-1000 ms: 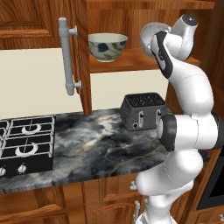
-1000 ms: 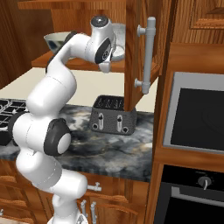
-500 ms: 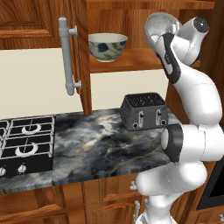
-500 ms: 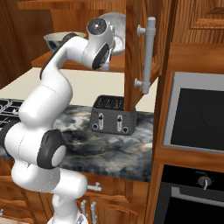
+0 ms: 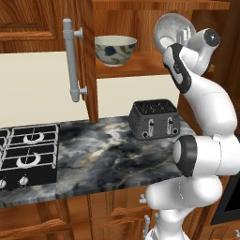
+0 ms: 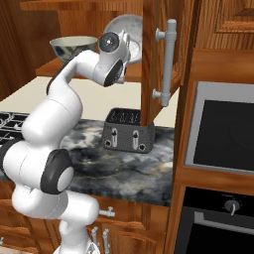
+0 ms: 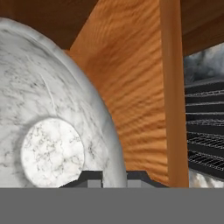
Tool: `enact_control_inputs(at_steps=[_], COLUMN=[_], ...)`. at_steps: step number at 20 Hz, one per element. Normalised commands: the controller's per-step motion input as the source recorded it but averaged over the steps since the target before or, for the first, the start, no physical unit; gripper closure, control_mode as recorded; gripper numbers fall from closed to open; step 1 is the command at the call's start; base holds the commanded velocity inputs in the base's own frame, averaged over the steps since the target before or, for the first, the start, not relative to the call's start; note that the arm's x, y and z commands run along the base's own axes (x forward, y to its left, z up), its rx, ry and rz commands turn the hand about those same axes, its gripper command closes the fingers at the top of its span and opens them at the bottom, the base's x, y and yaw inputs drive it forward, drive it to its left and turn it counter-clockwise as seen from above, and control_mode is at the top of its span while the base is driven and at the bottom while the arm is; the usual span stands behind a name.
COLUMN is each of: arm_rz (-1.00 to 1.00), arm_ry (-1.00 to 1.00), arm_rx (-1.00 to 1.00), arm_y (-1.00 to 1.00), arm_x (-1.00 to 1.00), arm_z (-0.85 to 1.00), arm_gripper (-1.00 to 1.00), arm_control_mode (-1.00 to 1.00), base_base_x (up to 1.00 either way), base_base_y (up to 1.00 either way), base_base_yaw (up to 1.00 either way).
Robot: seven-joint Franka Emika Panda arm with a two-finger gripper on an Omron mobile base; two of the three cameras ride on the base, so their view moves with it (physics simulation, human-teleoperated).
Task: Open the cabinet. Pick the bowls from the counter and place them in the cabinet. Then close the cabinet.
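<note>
The cabinet point(image 5: 89, 56) stands open, its left door and silver handle point(image 5: 71, 61) swung out. On its shelf point(image 5: 140, 64) sits the cream leaf-patterned bowl point(image 5: 116, 49) point(image 6: 72, 47), upright. My gripper point(image 5: 184, 35) point(image 7: 114, 177) is shut on the rim of the speckled whitish-grey bowl point(image 5: 169, 29) point(image 6: 130, 27) point(image 7: 48, 109). That bowl is tipped on its side above the right end of the shelf, its open inside facing the hand view. The right door point(image 6: 151, 59) hangs open beside it.
A black toaster point(image 5: 154, 119) point(image 6: 128, 130) stands on the dark marble counter point(image 5: 108, 150) under the cabinet. The gas hob point(image 5: 26, 154) lies to the left. A built-in oven point(image 6: 223, 129) fills the wall to the right. Drawers sit below the counter edge.
The hand has drawn back and down, tipping the speckled bowl more, and the wrist has turned. The patterned bowl and doors have not moved.
</note>
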Motion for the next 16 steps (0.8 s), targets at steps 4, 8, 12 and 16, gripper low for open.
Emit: enact_control_inputs(at_steps=[4,8,12,16], arm_rz=[0.0,0.0,0.0,0.0], arm_ry=[0.04,0.11,0.02,0.08], arm_rx=[0.0,-0.06,-0.02,-0.02], arm_y=[0.0,0.0,0.0,0.0], arm_x=[-0.16,-0.34,-0.43,-0.19], arm_z=[0.35,0.44,0.12,0.0], arm_gripper=[1.0,1.0,1.0,1.0], arm_control_mode=[-1.0,-1.0,-1.0,-1.0], base_base_x=[0.0,0.0,0.0,0.0], base_base_y=[0.0,0.0,0.0,0.0], base_base_yaw=[0.0,0.0,0.0,0.0])
